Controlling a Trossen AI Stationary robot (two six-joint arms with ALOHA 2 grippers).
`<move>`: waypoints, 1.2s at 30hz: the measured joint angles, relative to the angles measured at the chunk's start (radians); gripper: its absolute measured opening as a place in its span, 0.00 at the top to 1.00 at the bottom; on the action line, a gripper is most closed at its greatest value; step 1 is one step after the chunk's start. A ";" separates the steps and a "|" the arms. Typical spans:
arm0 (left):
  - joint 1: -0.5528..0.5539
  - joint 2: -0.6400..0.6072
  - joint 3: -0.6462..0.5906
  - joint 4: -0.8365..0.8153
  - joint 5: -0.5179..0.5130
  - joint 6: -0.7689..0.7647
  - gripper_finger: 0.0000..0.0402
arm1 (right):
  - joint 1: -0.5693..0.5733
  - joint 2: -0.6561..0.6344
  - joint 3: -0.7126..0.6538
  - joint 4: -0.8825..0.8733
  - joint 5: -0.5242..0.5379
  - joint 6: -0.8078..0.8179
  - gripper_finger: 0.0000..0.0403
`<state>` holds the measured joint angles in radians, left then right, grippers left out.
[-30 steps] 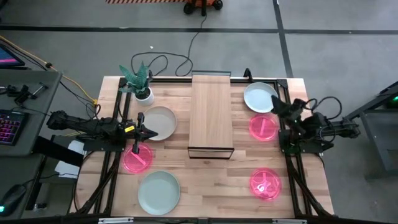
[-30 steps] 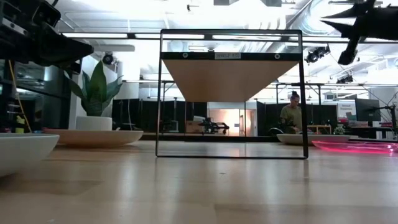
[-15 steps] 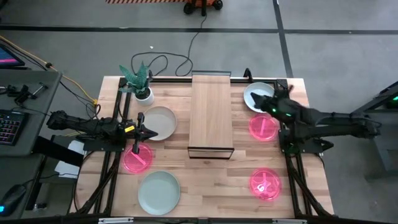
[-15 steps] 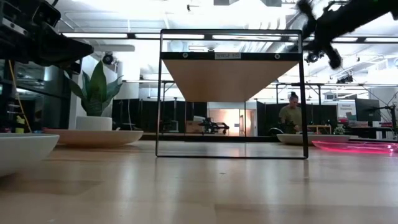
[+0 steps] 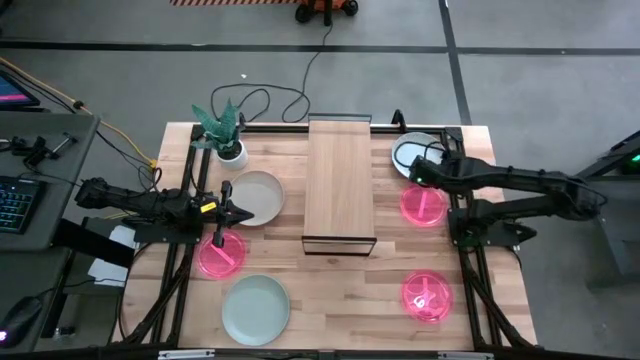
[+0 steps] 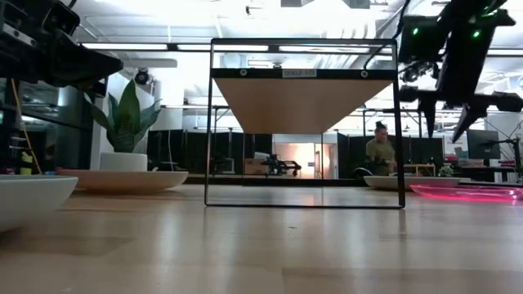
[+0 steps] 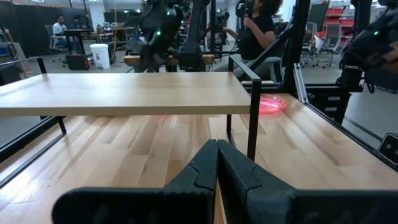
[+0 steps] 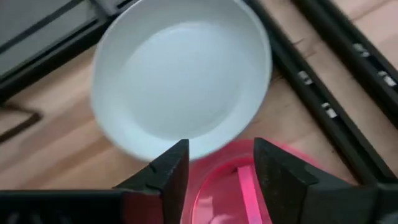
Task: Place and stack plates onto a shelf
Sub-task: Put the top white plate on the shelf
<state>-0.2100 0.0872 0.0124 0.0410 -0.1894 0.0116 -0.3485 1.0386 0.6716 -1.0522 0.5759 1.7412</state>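
- High view: the shelf [image 5: 340, 185] stands bare in the middle of the tabletop [image 5: 330, 300], running from the far edge toward the near one, with three plates on each side so either arm can feed it. The right gripper [image 5: 418, 171] hangs over the near rim of the white plate [image 5: 415, 152] by the far right corner, just above the pink plate [image 5: 424, 206]; likely lining up a rim pick. The left gripper [image 5: 228, 214] waits by the left edge between a white plate [image 5: 254, 197] and a pink plate [image 5: 220, 254].
- Low view: the right gripper [image 6: 446, 114] hovers clear of the tabletop, jaws spread and pointing down.
- Left wrist view: its jaws are pressed together, empty, aimed at the shelf [image 7: 124, 93].
- Right wrist view: the jaws are spread; the white plate's [image 8: 180, 68] near rim and the pink plate's [image 8: 236, 186] far rim sit between them, untouched.
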 joint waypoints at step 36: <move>0.000 0.000 0.000 0.000 0.000 0.000 1.00 | -0.294 0.376 0.001 0.166 -0.168 0.038 0.60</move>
<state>-0.2100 0.0872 0.0124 0.0414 -0.1898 0.0116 -0.6426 1.4147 0.6724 -0.8859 0.4084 1.7792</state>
